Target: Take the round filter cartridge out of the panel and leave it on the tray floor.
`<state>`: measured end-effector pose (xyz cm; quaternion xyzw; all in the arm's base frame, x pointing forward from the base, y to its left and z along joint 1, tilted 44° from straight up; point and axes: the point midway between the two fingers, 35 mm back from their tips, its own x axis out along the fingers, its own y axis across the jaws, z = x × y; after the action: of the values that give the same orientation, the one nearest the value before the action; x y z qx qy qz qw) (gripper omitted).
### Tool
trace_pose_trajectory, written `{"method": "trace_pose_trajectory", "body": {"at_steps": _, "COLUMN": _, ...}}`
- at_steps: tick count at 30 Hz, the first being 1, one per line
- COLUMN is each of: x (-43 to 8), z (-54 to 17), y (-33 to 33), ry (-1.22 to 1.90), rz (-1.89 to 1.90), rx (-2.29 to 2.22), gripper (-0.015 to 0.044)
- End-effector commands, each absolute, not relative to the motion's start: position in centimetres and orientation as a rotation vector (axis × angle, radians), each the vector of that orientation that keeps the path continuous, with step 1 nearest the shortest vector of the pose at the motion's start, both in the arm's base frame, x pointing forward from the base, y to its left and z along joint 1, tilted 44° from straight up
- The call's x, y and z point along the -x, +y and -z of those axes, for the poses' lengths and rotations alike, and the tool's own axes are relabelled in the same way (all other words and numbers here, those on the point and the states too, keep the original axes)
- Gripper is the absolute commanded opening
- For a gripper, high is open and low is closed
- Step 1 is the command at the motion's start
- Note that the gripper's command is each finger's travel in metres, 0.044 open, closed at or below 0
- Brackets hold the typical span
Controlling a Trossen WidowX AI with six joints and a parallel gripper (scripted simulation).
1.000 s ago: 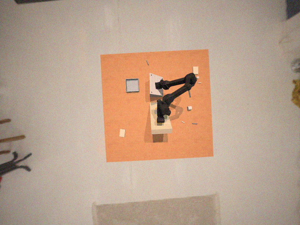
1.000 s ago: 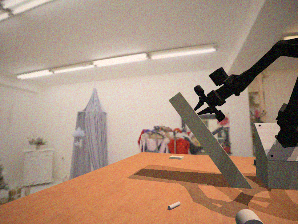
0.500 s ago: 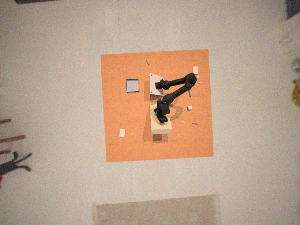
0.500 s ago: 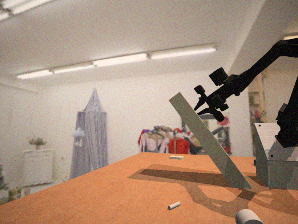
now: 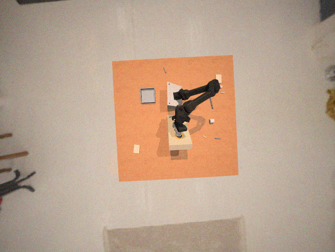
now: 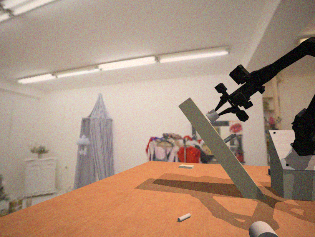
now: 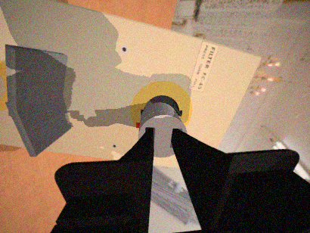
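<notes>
The gripper (image 5: 178, 132) (image 6: 217, 112) (image 7: 161, 132) grips the cartridge (image 5: 178, 133) (image 6: 213, 115) (image 7: 160, 141), drawn out before the panel (image 5: 180, 146) (image 6: 216, 145) (image 7: 227, 76), between table (image 5: 140, 168) (image 6: 114, 204) (image 7: 23, 189) centre and near edge; swinging early towards the left edge could snag it

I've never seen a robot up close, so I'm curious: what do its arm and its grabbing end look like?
The arm is matte black, with slim links and chunkier joints. The jaws are black too: broad, rounded plates narrowing to slender tips, with blocky parts around them. I can make out no cables or markings.

Gray angled block (image 7: 38, 98) beside the yellow ring (image 7: 185, 99).
</notes>
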<state>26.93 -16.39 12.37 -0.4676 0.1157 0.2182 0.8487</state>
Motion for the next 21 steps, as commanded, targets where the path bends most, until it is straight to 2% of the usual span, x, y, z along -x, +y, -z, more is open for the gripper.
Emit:
{"method": "trace_pose_trajectory", "body": {"at_steps": 1, "x": -25.4, "z": -13.4, "y": -16.8, "ry": 0.238, "rz": -0.442, "rx": 0.971, "gripper": 0.0}}
{"method": "trace_pose_trajectory", "body": {"at_steps": 21, "x": -23.9, "z": -10.4, "y": -13.8, "ry": 0.238, "rz": -0.441, "rx": 0.97, "gripper": 0.0}}
